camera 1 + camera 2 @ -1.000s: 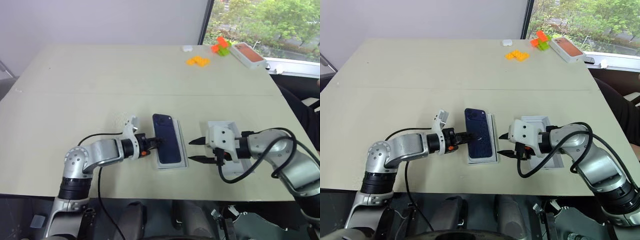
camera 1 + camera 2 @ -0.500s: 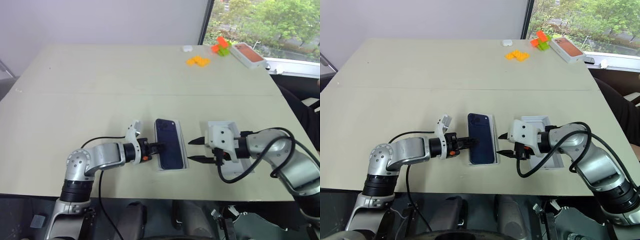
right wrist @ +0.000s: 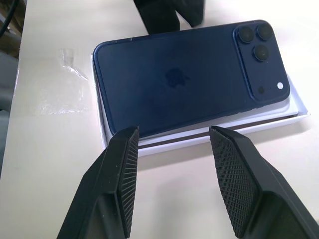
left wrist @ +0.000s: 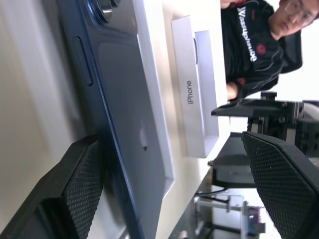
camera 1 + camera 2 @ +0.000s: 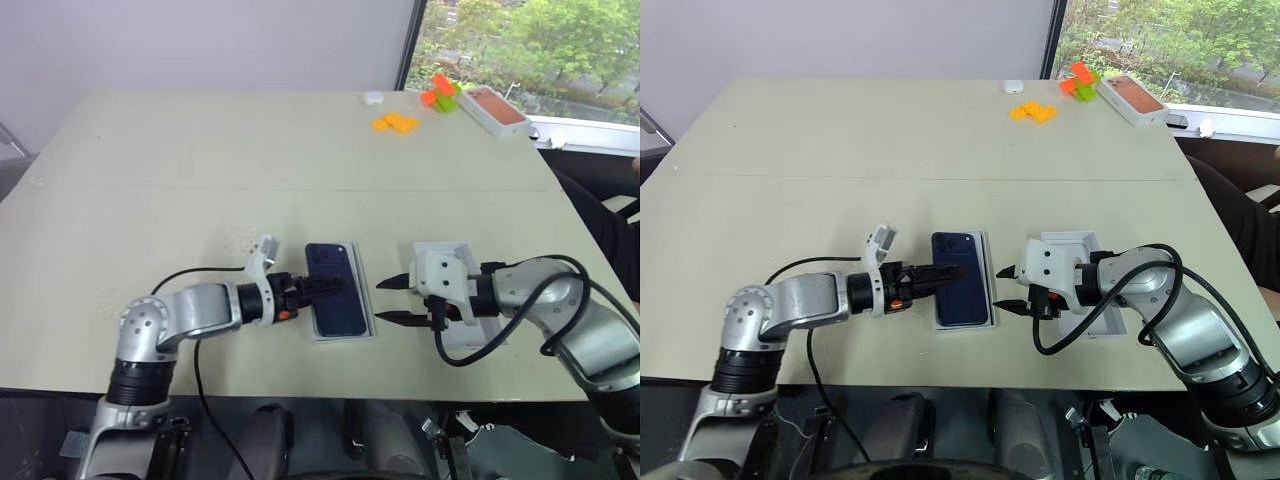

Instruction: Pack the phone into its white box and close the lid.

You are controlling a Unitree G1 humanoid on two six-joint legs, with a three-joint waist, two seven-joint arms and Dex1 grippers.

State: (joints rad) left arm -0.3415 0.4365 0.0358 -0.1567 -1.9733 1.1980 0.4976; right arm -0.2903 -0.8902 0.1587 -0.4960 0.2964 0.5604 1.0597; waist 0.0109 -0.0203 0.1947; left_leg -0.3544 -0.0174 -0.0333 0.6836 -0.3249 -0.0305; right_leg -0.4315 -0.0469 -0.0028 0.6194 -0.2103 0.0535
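Navy phone [image 3: 184, 79] lies back-up in the white box [image 3: 199, 137]. The left wrist view adds the lid [image 4: 197, 89] beyond. Left gripper [image 5: 945, 274] and right gripper [image 5: 1004, 288] both have jaws wide, empty.

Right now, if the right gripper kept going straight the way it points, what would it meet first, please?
Probably the slim dark navy-blue phone lying in the shallow white cardboard box; the right gripper points at their near long edge, though depth is uncertain.

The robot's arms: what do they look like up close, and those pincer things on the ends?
Both arms are silver-grey metal with rounded joints and black collars; loose black cables loop alongside. The left tool has an orange spot at its base; the right tool sits on a boxy white housing. Their black fingers are wedge-shaped with finely textured pads.
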